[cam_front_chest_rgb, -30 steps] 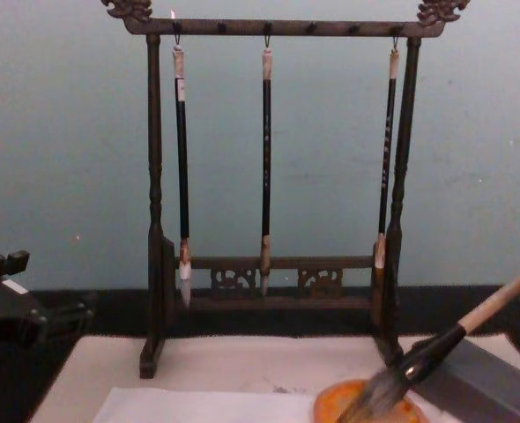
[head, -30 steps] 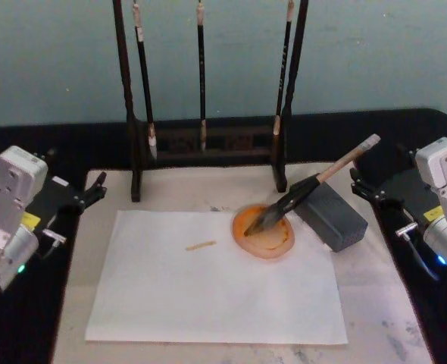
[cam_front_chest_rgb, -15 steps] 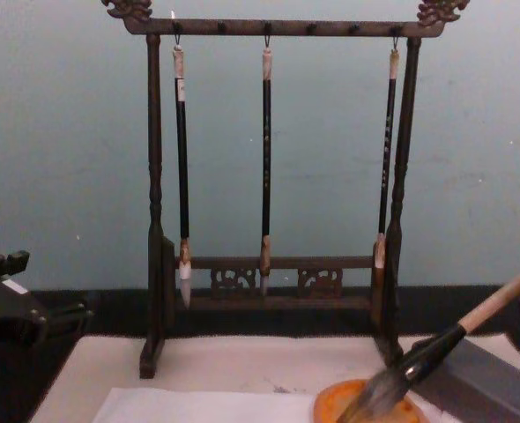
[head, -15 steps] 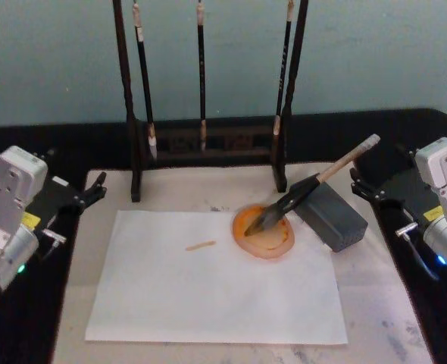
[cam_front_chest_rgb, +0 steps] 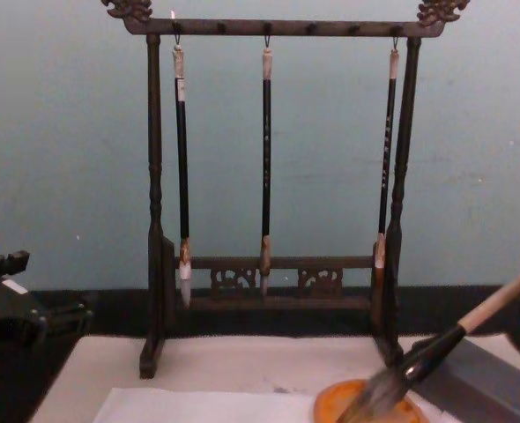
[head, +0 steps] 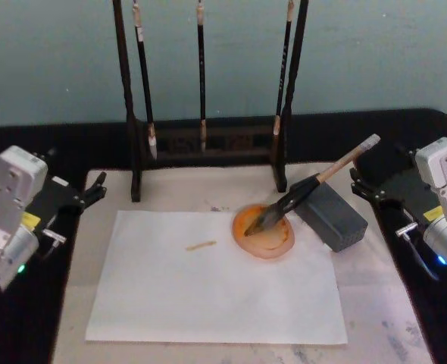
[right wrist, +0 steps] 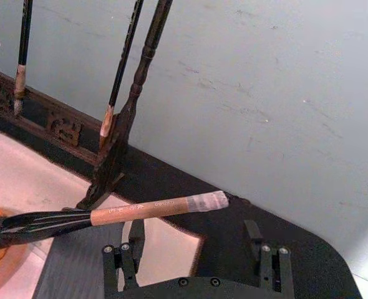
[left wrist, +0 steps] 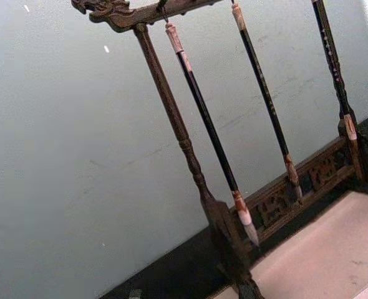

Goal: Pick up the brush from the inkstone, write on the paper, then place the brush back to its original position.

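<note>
pickup not begun: brush (head: pixel 308 186) leans on the inkstone (head: pixel 331 218). right gripper (right wrist: pixel 195 232), spread wide, right of it, must take the handle; left gripper (head: pixel 95 189) idles far left.

No legible text. Tiny markings run along the handle of the brush (right wrist: pixel 143 210) and one hanging brush (cam_front_chest_rgb: pixel 388 132); none can be read.

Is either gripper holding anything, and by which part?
Nothing is held. The brush lies with its tuft in the orange dish and its handle across the grey block. The left gripper and right gripper sit off to either side, clear of it.
</note>
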`<state>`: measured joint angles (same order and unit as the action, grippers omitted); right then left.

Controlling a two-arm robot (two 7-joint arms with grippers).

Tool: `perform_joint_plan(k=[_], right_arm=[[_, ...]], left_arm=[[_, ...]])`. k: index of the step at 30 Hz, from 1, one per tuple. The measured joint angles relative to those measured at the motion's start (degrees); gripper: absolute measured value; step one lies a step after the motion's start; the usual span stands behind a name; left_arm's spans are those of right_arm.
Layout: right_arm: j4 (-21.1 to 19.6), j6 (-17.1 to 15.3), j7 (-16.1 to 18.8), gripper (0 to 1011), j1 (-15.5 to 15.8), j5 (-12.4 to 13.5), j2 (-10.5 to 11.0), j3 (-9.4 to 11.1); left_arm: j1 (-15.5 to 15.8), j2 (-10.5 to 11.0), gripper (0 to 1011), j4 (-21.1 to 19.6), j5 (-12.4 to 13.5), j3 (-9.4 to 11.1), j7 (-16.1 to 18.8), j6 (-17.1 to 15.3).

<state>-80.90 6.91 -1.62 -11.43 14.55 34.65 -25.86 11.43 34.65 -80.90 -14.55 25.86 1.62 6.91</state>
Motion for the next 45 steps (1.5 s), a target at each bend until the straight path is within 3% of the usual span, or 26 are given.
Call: perform_joint_plan(k=[21, 26, 29, 34, 35, 36, 39, 42, 43, 45], right_arm=[[0.00, 0.00, 0.00, 1000, 0.00, 0.00, 0.00, 0.00], [-0.48, -0.28, 0.44, 1000, 0.48, 0.11, -0.35, 0.83], [-1.11, -0.84, 1.25, 1000, 1.10, 1.55, -0.82, 1.97], [-2.47, -2.66, 3.62, 1000, 2.34, 7.01, -2.40, 4.72], [-2.78, -3.37, 4.53, 1000, 2.64, 9.12, -3.02, 5.68], [-2.78, -3.37, 4.53, 1000, 2.64, 9.12, -3.02, 5.68], [-3.26, -6.15, 7.41, 1000, 3.36, 16.59, -5.44, 8.89], [-3.55, -8.46, 8.79, 1000, 3.80, 21.46, -7.26, 11.05], [-3.55, -8.46, 8.79, 1000, 3.80, 21.46, -7.26, 11.05], [-3.70, -10.67, 9.54, 1000, 4.09, 25.12, -8.75, 12.78]], left_arm=[[0.00, 0.00, 1010, 0.00, 0.00, 0.00, 0.00, 0.00], [0.00, 0.00, 1010, 0.00, 0.00, 0.00, 0.00, 0.00], [0.00, 0.00, 1010, 0.00, 0.00, 0.00, 0.00, 0.00], [0.00, 0.00, 1010, 0.00, 0.00, 0.00, 0.00, 0.00], [0.00, 0.00, 1010, 0.00, 0.00, 0.00, 0.00, 0.00], [0.00, 0.00, 1010, 0.00, 0.00, 0.00, 0.00, 0.00], [0.00, 0.00, 1010, 0.00, 0.00, 0.00, 0.00, 0.00], [0.00, 0.00, 1010, 0.00, 0.00, 0.00, 0.00, 0.00], [0.00, 0.00, 1010, 0.00, 0.00, 0.00, 0.00, 0.00], [0.00, 0.00, 1010, 0.00, 0.00, 0.00, 0.00, 0.00]])
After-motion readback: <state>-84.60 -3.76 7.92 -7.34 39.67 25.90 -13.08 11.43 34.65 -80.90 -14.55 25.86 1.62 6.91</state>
